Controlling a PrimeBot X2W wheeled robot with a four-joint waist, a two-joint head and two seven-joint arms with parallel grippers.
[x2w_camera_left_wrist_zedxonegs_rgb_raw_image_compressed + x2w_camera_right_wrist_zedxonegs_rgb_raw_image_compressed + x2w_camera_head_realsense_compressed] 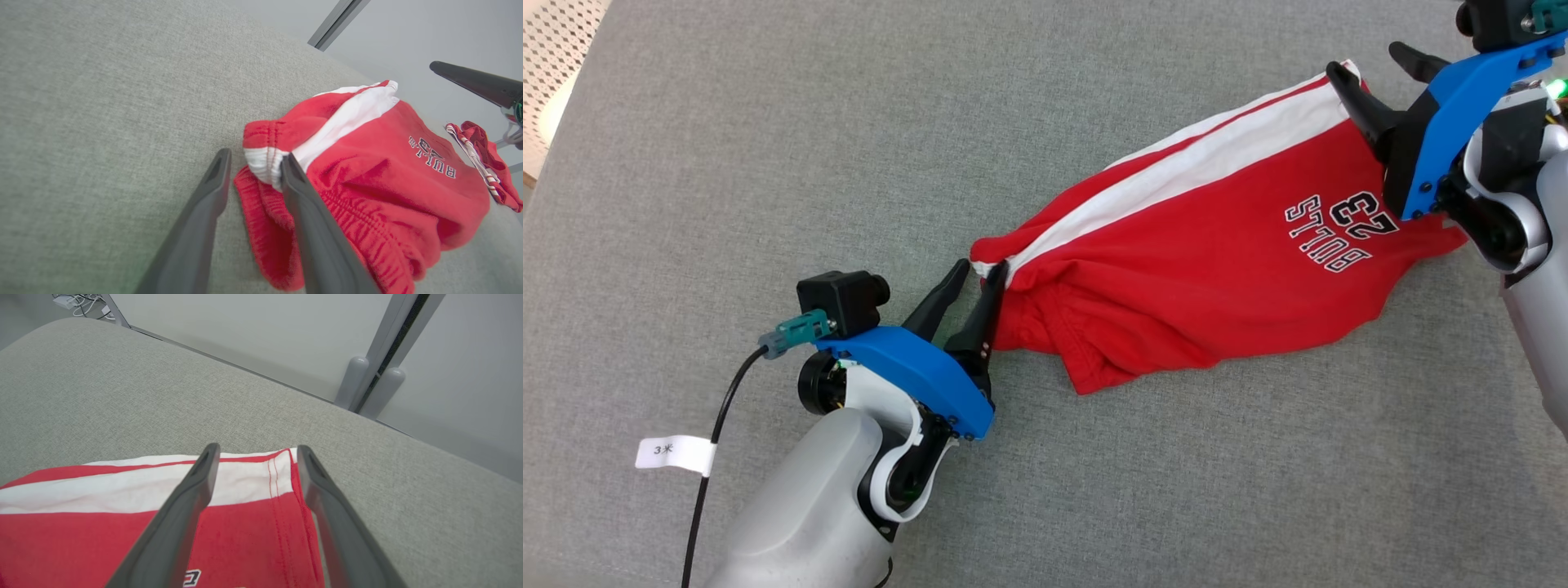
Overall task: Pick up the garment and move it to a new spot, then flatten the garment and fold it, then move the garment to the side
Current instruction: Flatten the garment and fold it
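Red shorts, the garment (1217,269), lie stretched lengthwise on the grey fabric surface (768,163), rumpled at the waistband end. The left tool (982,269) stands partly open astride the waistband corner and the right tool (1364,59) gapes wide over the hem; neither pinches cloth. Placing looks done and flattening partial, with folding and moving aside left.

The garment (1217,269) is red with a broad white stripe edged by a thin red line, running from the dark grey fingers of the left gripper (980,265) to those of the right gripper (1366,59). Its black-and-white lettering sits just beside the right fingers. Behind the fingers, both grippers carry blue brackets (915,371); the surface (768,163) around them is light grey with a fine woven texture.
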